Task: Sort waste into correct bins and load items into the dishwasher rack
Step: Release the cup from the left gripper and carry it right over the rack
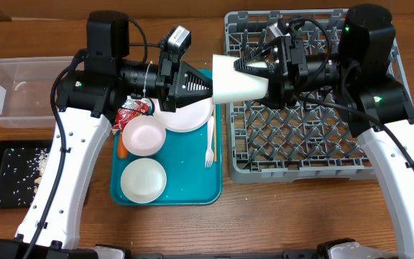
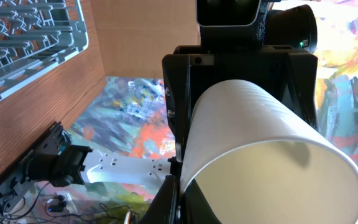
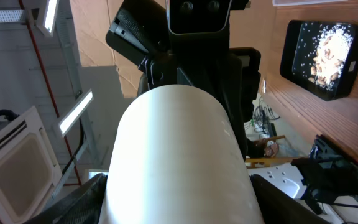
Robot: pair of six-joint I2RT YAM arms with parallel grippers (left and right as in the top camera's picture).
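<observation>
Bowl (image 1: 143,180) lies nearest, on the teal tray (image 1: 185,169). Beyond it, at 1 o'clock, the white cup (image 1: 237,78) hangs over the rack (image 1: 300,144) edge. The left gripper (image 1: 215,83) is clenched on its rim. The right gripper (image 1: 243,75) flanks its base; grip cannot be determined.

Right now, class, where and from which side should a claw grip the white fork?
Grip the fork by its slim handle, mid-length, coming straight down from above with the claw closing across it. It lies flat on the teal tray, tines toward the robot.
</observation>
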